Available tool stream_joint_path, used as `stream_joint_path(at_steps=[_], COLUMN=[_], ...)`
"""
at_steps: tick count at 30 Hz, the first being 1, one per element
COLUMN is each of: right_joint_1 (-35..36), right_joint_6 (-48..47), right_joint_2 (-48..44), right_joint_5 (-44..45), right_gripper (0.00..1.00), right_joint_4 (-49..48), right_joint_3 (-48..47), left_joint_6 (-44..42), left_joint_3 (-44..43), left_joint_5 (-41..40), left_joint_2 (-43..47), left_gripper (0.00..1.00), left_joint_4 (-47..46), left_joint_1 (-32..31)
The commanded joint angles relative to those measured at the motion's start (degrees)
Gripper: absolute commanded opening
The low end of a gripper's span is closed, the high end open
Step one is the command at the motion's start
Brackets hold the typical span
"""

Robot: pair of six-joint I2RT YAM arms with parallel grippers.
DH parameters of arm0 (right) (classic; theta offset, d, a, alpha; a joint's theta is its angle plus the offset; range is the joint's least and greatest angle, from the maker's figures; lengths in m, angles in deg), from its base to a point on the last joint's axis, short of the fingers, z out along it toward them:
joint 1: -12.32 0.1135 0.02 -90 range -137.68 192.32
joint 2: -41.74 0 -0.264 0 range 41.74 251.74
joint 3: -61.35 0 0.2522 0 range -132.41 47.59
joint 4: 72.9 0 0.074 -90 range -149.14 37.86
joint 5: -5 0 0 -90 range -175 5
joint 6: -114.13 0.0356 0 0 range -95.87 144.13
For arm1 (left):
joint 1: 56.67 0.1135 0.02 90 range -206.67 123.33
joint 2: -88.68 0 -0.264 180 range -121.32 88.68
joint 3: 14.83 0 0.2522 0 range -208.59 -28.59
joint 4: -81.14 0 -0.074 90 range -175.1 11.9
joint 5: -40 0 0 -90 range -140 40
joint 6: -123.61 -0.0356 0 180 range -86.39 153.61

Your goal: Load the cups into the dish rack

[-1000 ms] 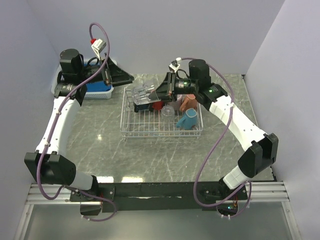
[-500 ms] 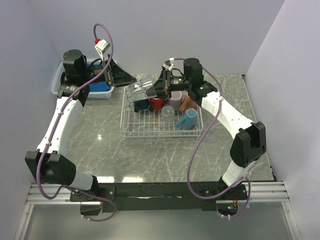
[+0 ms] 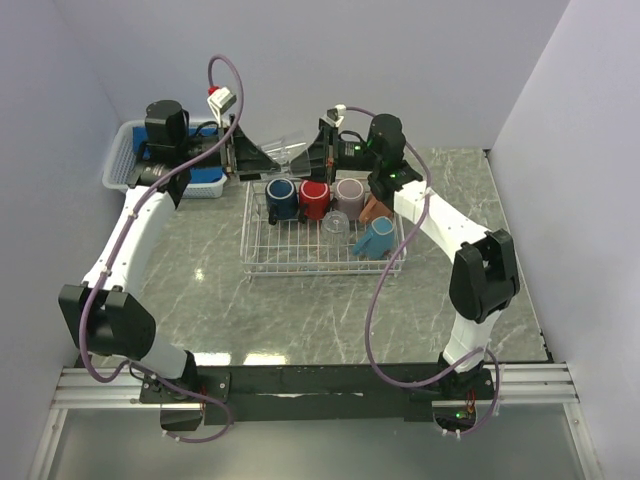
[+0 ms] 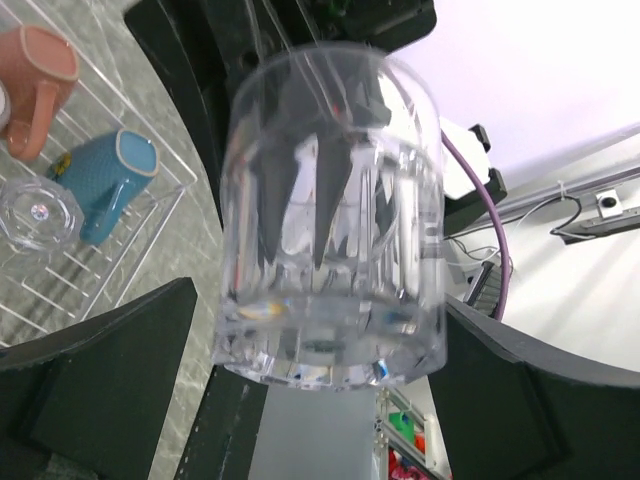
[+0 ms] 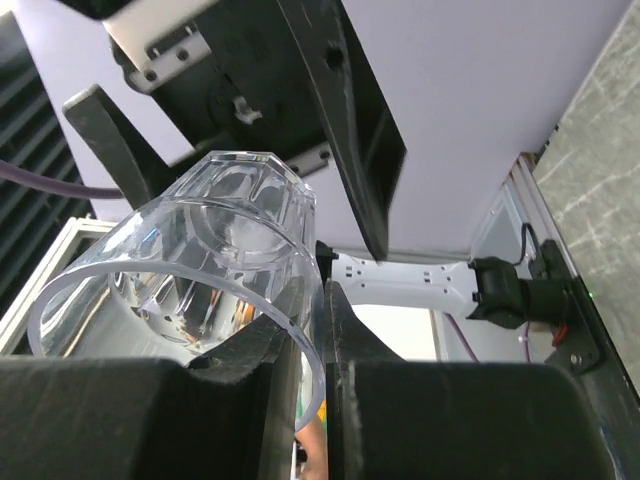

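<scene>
Loading looks almost finished. The dish rack (image 3: 320, 270) stands in the middle of the worktop (image 3: 200, 290) and holds six cups. A navy mug (image 3: 280, 196), a red mug (image 3: 314, 198) and a mauve mug (image 3: 349, 195) stand in a row along its far side. A salmon mug (image 3: 375, 208) and a light blue mug (image 3: 377, 238) lie at the right end, and a small clear glass (image 3: 336, 223) sits between the red and the blue one.

One cup is left, as I judge: a second glass cup (image 3: 287, 150), in the air above the far edge of the rack, between the two arms. The right fingers (image 5: 450, 420) are closed on its wall at the rim. The left fingers (image 4: 100, 380) stand on both sides of its base, but I cannot tell if they press it. This cup must go down into the free near part of the rack.

Plain pale walls (image 3: 350, 60) enclose the grey marbled worktop. A white basket (image 3: 122, 165) with a blue cloth (image 3: 195, 176) stands in the far left corner.
</scene>
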Motion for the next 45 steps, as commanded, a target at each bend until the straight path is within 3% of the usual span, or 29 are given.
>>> stream_joint_path(at_steps=[1,12,18,20,21,23,24,28,33,35,38,42,43,45], right_joint_1=[-0.6,-0.4,0.0,0.3,0.4,0.5,0.6,0.5,0.3,-0.2,-1.8,-5.7,-6.8,-10.5], right_joint_6=[5.6,3.4,-1.3,-4.6,-5.6,-7.8,-8.0,-7.5,-9.6,-11.9,-14.9,-20.0,-21.3,-25.1], right_joint_2=[1.3,0.9,0.3,0.3,0.3,0.0,-0.2,-1.4,-2.1,-3.3,-5.3,-9.2,-10.0,-13.3], right_joint_5=[1.3,0.9,0.2,-0.2,-0.3,-0.5,-0.5,-0.2,0.0,0.7,1.5,2.7,3.1,5.1], right_gripper=[0.00,0.00,0.00,0.00,0.00,0.00,0.00,0.00,0.49,0.62,0.67,0.69,0.69,0.69], right_joint_4=[-10.7,-8.1,-1.2,1.9,4.5,6.6,6.9,6.7,10.7,13.9,17.9,25.0,26.9,32.9], right_joint_3=[-3.4,0.2,0.3,-0.3,-0.3,0.1,0.6,3.1,4.0,3.9,5.3,7.4,8.0,8.8], left_joint_6=[-3.2,-2.2,-1.1,0.2,0.3,-0.9,-1.5,-2.7,-3.3,-2.8,-4.4,-13.9,-25.7,-43.8], left_joint_3=[-1.7,-4.6,-5.1,-5.0,-4.9,-5.3,-5.8,-5.8,-7.6,-8.8,-12.7,-19.5,-22.4,-38.1], left_joint_5=[1.8,1.0,1.7,2.3,2.4,2.4,2.3,2.1,2.6,3.5,5.1,7.7,5.0,-2.9], left_joint_2=[0.5,-1.1,-1.6,-1.5,-1.5,-1.6,-1.6,-1.2,-1.2,-1.5,-1.9,-4.1,-5.2,-12.4], left_gripper=[0.96,0.96,0.99,0.83,0.63,0.43,0.25,0.03,0.01,0.01,0.01,0.01,0.01,0.01], left_joint_4=[2.4,0.6,-1.3,-3.4,-3.6,-2.3,-1.5,-0.1,0.6,0.9,3.7,17.1,31.0,54.8], left_joint_1=[-1.2,-1.2,-1.2,-1.2,-1.2,-1.2,-1.2,-1.2,0.1,1.7,6.4,10.7,11.3,10.5])
